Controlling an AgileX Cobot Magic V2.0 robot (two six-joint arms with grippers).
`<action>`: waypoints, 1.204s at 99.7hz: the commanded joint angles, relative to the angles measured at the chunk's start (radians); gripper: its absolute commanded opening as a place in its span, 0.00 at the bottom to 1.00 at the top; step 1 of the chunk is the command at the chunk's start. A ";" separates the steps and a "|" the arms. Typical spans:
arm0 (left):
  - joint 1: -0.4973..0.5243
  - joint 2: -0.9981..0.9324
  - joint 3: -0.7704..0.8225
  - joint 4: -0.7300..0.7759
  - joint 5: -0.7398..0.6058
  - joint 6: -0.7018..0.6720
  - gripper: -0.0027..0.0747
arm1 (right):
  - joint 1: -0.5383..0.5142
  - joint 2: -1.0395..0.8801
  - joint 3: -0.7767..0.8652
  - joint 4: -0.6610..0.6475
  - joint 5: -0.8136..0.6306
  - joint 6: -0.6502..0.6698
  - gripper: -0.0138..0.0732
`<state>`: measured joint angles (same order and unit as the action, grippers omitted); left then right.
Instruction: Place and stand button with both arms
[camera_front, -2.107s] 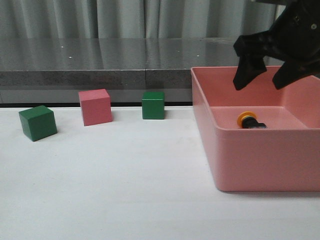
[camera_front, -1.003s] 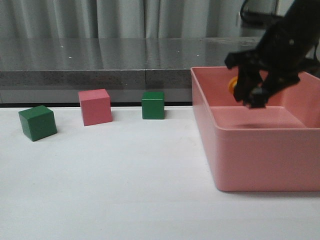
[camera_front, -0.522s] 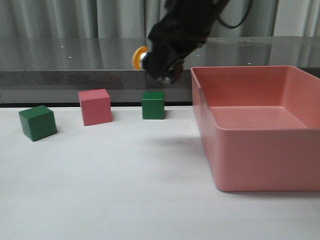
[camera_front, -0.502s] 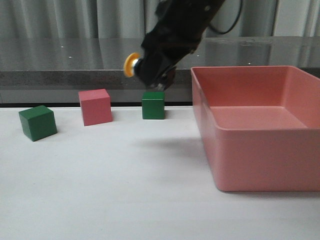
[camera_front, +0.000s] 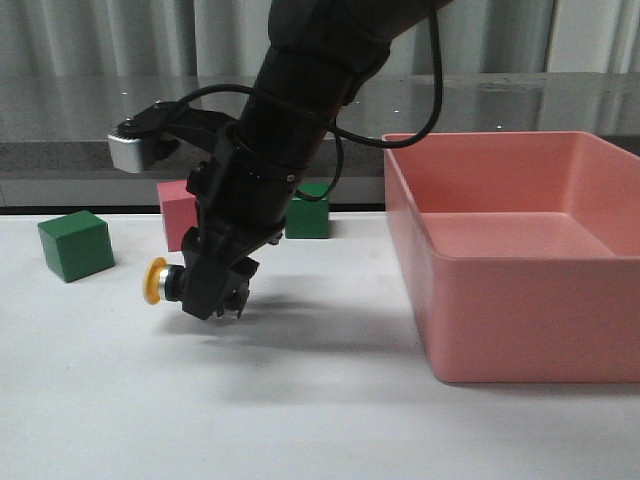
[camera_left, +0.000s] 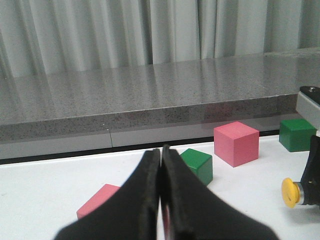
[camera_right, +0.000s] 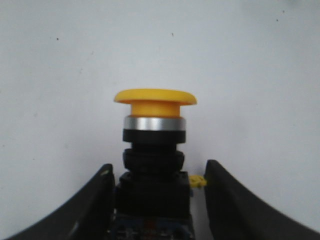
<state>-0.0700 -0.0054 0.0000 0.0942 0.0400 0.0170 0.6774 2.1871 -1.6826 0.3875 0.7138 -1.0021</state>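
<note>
Grey curtains hung behind a speckled grey ledge, and below it lay a white desk (camera_front: 330, 420). The right hand (camera_front: 212, 292) was low over the desk, just clear of it or barely touching; contact could not be confirmed. It was pinching the button (camera_front: 163, 282) by its dark base, the fingers (camera_right: 92, 202) set either side of the block. The button lay sideways in the grip, yellow cap pointing out ahead of the hand, away from the pink bin (camera_front: 520, 300) on the far side of the arm. A pink cube (camera_front: 178, 212) and a green cube (camera_front: 312, 208) sat behind the hand; another green cube (camera_front: 75, 245) was beyond the cap, well apart.

The left hand (camera_left: 161, 200) was pressed together on nothing, short of the button, with one more pink cube (camera_left: 97, 200) lying near it.

Assessment: the step in hand appeared to be setting the button down. It should be lowered until the base rests on the desk, released gently so it does not roll, and left in open space for the left hand to tip it upright by the cap. The grip looked centred.

No brand, label or legible writing was found in any view.
</note>
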 joint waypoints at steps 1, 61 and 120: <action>0.001 -0.030 0.045 -0.001 -0.077 -0.007 0.01 | 0.001 -0.058 -0.035 0.030 -0.026 -0.013 0.24; 0.001 -0.030 0.045 -0.001 -0.077 -0.007 0.01 | -0.005 -0.132 -0.040 0.030 0.016 0.030 0.65; 0.001 -0.030 0.045 -0.001 -0.077 -0.007 0.01 | -0.238 -0.602 0.084 -0.009 0.185 0.350 0.09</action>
<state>-0.0700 -0.0054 0.0000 0.0942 0.0400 0.0170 0.4827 1.7079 -1.6355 0.3834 0.9231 -0.7107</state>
